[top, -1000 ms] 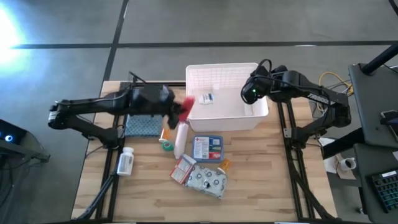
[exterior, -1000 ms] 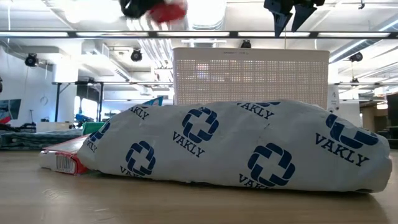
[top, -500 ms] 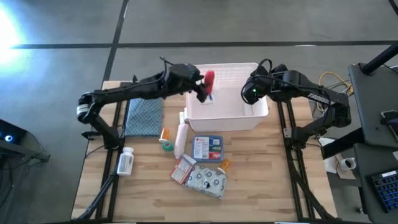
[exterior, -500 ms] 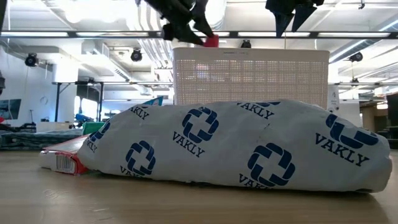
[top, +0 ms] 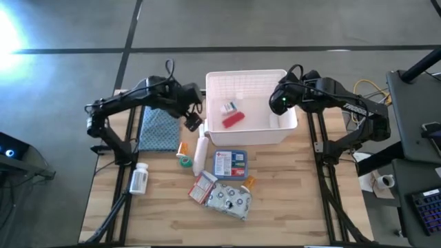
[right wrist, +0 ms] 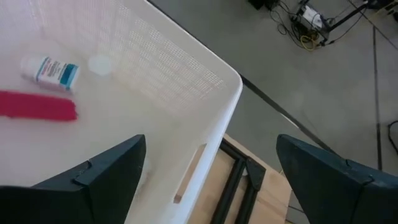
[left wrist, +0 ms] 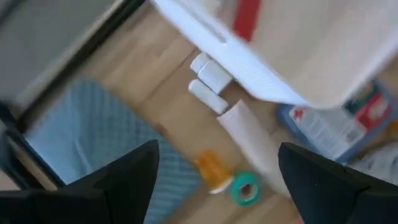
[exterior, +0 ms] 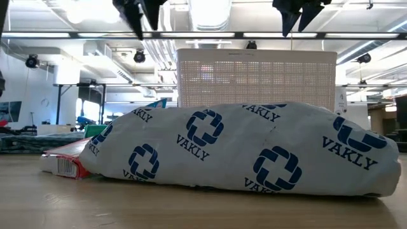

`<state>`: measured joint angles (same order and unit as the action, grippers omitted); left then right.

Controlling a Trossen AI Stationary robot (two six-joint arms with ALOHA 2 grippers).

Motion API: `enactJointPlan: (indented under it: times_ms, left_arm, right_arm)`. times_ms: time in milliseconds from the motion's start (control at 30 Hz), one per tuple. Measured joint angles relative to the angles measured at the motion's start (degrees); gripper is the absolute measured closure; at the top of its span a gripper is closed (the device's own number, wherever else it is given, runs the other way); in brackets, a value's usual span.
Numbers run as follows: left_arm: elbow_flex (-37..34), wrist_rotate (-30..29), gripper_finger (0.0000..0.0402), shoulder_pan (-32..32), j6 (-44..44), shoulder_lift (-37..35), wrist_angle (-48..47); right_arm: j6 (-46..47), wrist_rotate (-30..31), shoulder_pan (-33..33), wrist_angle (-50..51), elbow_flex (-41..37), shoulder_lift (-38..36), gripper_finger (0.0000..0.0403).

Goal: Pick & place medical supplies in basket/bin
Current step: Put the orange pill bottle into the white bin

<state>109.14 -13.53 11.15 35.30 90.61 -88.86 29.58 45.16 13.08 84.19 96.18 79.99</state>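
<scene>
Beside the bin's left wall your left gripper hangs, fingers wide, empty, red tube lying inside. Reaching for the white tube by that wall, you could clip the rim. Right gripper, fingers wide, waits over the bin's right end.

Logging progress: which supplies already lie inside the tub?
Two: the red packet and the small white blue-labelled item in the white tub; the rest lie on the table.

The red tube, carried a second ago in the left hand, now lies inside the white basket beside a small bottle; the hand, fingers parted, has pulled back over the worktop.
</scene>
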Motion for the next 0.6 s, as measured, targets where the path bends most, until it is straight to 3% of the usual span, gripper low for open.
enactJointPlan:
  times_ms: [100, 300, 600]
  left_arm:
    - [-8.5, 0.1, 0.0096, -2.3, 11.7, -2.6, 2.4]
    - [-30.6, 0.1, 0.0105, -5.1, 23.5, -6.7, 5.5]
    - [-55.4, 2.8, 0.0114, -5.0, 32.2, -11.1, 34.9]
  right_arm:
    - [0.0, 1.5, 0.0, -1.3, 0.0, 0.0, 0.0051]
    - [0.0, 2.9, 0.1, -2.4, 0.0, 0.0, 0.0051]
    - [0.0, 3.0, 0.4, -4.5, 0.0, 0.0, 0.0051]
